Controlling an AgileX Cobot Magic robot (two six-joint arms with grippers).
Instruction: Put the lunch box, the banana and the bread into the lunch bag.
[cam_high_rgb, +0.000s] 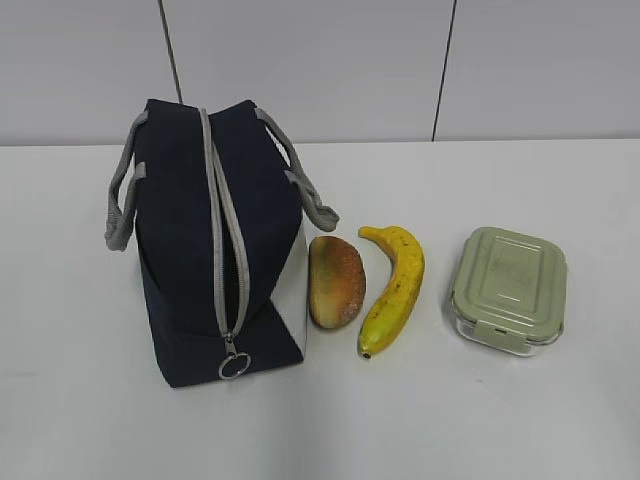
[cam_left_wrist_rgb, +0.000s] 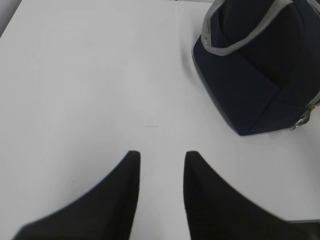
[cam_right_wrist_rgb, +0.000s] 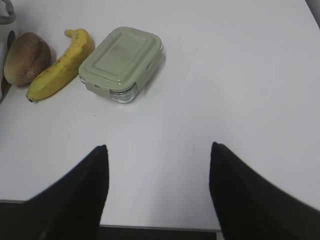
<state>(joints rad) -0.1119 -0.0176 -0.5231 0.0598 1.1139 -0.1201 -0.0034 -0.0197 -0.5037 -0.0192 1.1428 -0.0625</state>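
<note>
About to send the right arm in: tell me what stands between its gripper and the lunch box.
Nothing visible does. In the right wrist view only bare table lies between the open right gripper and the lunch box. The banana lies off to the box's side, not in that line.

A white table (cam_high_rgb: 560, 420) filled the lower view. Behind it, toward twelve o'clock, stood a pale panelled wall (cam_high_rgb: 330, 60) (thin dark seams).
</note>
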